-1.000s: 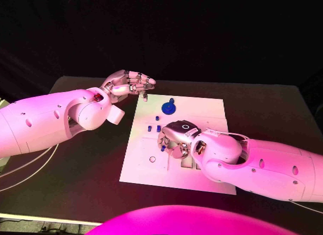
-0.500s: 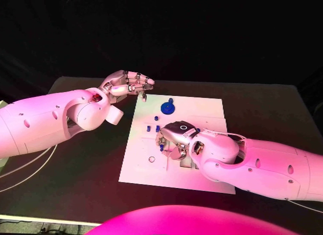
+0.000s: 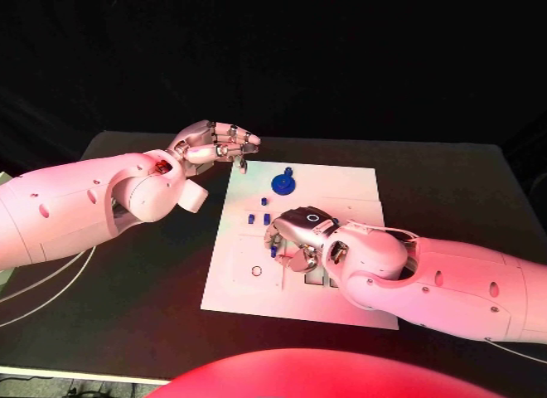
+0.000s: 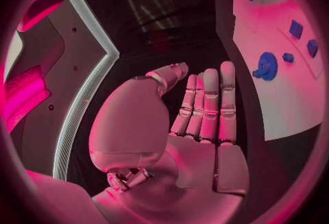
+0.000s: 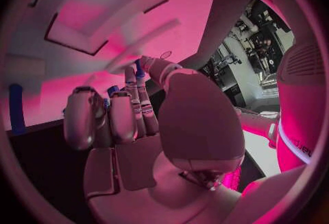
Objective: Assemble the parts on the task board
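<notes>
Left hand (image 3: 216, 143) hangs over the bench (image 3: 465, 191) just off the far left corner of the task board (image 3: 346, 186), not touching it. Left wrist view: fingers (image 4: 209, 103) straight and pressed side by side, thumb alongside, palm bare, nothing held. Left arm (image 3: 70, 207) comes in from the left, forearm well above the bench.

Right hand (image 3: 300, 240) is down over the middle of the task board, back of the hand up, fingers curled in toward the board. Right wrist view: a small blue part (image 5: 140, 70) sits at the fingertips (image 5: 131, 78), looks pinched there; another bit of blue (image 5: 112, 91) shows between the curled fingers, cannot tell what. Right arm (image 3: 452, 282) crosses the board's near right corner.

On the board: blue round part (image 3: 282, 180) near the far edge, small blue pegs (image 3: 252, 219) standing just left of the right hand, a ring-shaped mark (image 3: 257, 269) near the left edge.
</notes>
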Controlling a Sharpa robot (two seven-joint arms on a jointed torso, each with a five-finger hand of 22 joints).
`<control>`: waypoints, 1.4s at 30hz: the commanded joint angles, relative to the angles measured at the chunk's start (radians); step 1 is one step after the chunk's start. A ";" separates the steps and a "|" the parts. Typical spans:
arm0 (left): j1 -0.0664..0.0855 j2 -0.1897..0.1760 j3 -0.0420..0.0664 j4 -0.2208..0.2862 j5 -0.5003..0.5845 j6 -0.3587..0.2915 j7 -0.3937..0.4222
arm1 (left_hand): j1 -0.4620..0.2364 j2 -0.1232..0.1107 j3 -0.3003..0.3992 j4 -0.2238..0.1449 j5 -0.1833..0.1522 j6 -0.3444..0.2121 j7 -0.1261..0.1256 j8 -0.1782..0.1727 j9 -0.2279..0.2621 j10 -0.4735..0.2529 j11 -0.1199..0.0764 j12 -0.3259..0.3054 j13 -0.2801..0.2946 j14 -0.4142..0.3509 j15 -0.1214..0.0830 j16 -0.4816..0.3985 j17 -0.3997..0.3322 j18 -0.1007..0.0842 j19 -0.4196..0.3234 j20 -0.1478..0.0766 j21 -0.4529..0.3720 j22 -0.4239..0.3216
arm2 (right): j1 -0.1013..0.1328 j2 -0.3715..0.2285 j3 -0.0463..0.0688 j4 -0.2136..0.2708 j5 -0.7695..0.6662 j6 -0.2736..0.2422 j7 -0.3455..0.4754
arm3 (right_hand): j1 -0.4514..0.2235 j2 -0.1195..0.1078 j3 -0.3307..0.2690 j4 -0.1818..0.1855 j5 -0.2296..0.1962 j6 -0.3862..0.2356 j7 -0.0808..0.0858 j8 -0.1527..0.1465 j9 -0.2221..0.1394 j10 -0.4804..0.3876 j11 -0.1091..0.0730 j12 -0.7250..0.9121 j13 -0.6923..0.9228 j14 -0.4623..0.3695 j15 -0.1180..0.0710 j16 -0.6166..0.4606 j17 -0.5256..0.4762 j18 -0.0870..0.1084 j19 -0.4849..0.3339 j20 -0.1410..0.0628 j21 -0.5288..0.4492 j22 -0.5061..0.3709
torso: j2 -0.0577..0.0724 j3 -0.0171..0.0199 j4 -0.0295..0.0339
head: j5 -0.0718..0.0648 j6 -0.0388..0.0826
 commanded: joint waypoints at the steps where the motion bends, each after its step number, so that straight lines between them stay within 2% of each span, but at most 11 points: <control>1: 0.001 0.001 0.001 0.000 -0.001 0.015 0.004 | 0.008 0.004 0.000 -0.007 0.004 -0.007 0.001 0.003 0.002 -0.009 0.000 -0.006 -0.001 -0.007 0.003 0.004 -0.001 0.013 -0.002 0.005 -0.003 0.002 | -0.004 -0.004 -0.003 0.002 0.005 -0.007 0.008 | 0.011 -0.002 0.003 -0.005 0.003 0.006 -0.001 0.002 0.000 0.007 -0.002 0.008 0.003 0.001 -0.007 0.004 0.001 0.010 0.008 -0.001 0.007 0.190 | 0.001 -0.0002 -0.0001 | -0.001 0.000; 7: 0.001 0.001 0.001 -0.002 -0.001 0.016 0.003 | 0.008 0.004 0.000 -0.007 0.004 -0.007 0.001 0.003 0.002 -0.009 0.000 -0.006 -0.001 -0.007 0.003 0.004 -0.001 0.013 -0.002 0.005 -0.003 0.002 | -0.005 -0.008 -0.003 0.007 0.006 -0.030 0.008 | 0.013 -0.001 0.006 -0.006 0.004 0.010 -0.002 0.002 0.000 0.011 -0.004 0.012 0.003 0.002 -0.009 0.005 0.002 0.010 0.010 -0.003 0.010 0.191 | 0.001 -0.0005 0.0007 | -0.001 0.000; 22: 0.001 0.000 0.001 -0.003 -0.001 0.017 0.000 | 0.008 0.004 0.000 -0.007 0.004 -0.007 0.001 0.003 0.002 -0.009 0.000 -0.006 -0.001 -0.007 0.003 0.004 -0.001 0.013 -0.002 0.005 -0.003 0.002 | -0.006 -0.019 -0.003 0.017 0.007 -0.046 0.003 | 0.016 -0.002 0.007 -0.008 0.006 0.012 -0.002 0.003 0.000 0.011 -0.004 0.014 0.003 0.003 -0.010 0.007 0.003 0.009 0.011 -0.004 0.013 0.191 | 0.000 -0.0009 0.0003 | -0.002 -0.002; 29: 0.001 0.000 0.001 -0.004 -0.001 0.019 -0.002 | 0.009 0.004 0.001 -0.008 0.003 -0.008 0.002 0.004 0.003 -0.011 0.001 -0.007 -0.002 -0.008 0.003 0.005 -0.002 0.013 -0.002 0.006 -0.002 0.003 | -0.003 -0.066 0.000 0.044 0.008 -0.077 -0.007 | 0.008 -0.016 0.005 -0.006 0.006 -0.014 0.001 -0.016 -0.008 -0.015 0.005 0.011 -0.002 0.001 -0.005 0.004 -0.007 0.010 0.009 -0.003 0.004 0.189 | -0.001 -0.0014 0.0003 | -0.005 0.002; 32: 0.001 -0.001 0.001 -0.004 -0.001 0.020 -0.001 | 0.009 0.004 0.000 -0.008 0.003 -0.009 0.002 0.004 0.003 -0.011 0.001 -0.007 -0.002 -0.008 0.003 0.005 -0.002 0.013 -0.002 0.006 -0.002 0.003 | 0.007 -0.102 0.006 0.068 0.030 -0.074 0.000 | 0.003 -0.019 0.000 -0.004 0.000 -0.020 0.001 -0.021 -0.010 -0.023 0.007 0.011 -0.003 0.001 -0.003 0.005 -0.007 0.009 0.009 -0.001 0.005 0.189 | -0.002 -0.0016 0.0000 | -0.008 0.007; 38: 0.001 -0.003 0.001 -0.005 -0.001 0.020 -0.001 | 0.009 0.003 0.000 -0.009 0.002 -0.009 0.002 0.004 0.003 -0.012 0.001 -0.007 -0.003 -0.009 0.004 0.005 -0.002 0.013 -0.003 0.006 -0.002 0.003 | 0.056 -0.196 0.023 0.118 0.129 -0.039 0.034 | -0.002 -0.021 -0.015 -0.002 -0.015 -0.027 0.002 -0.027 -0.012 -0.043 0.012 0.009 -0.007 -0.001 0.002 0.003 -0.013 0.010 0.007 0.002 -0.002 0.188 | -0.002 -0.0014 -0.0025 | -0.014 0.016; 42: 0.001 -0.002 0.001 -0.006 -0.001 0.020 0.000 | 0.009 0.003 0.000 -0.009 0.002 -0.009 0.002 0.004 0.003 -0.012 0.001 -0.007 -0.003 -0.009 0.004 0.005 -0.002 0.013 -0.003 0.006 -0.002 0.003 | 0.082 -0.249 0.031 0.131 0.162 -0.011 0.046 | 0.007 -0.013 -0.076 0.003 -0.031 -0.059 -0.006 -0.050 -0.021 -0.103 0.024 0.011 -0.013 -0.025 0.012 -0.014 -0.050 0.020 -0.018 0.016 -0.063 0.173 | -0.002 -0.0012 -0.0011 | -0.021 0.023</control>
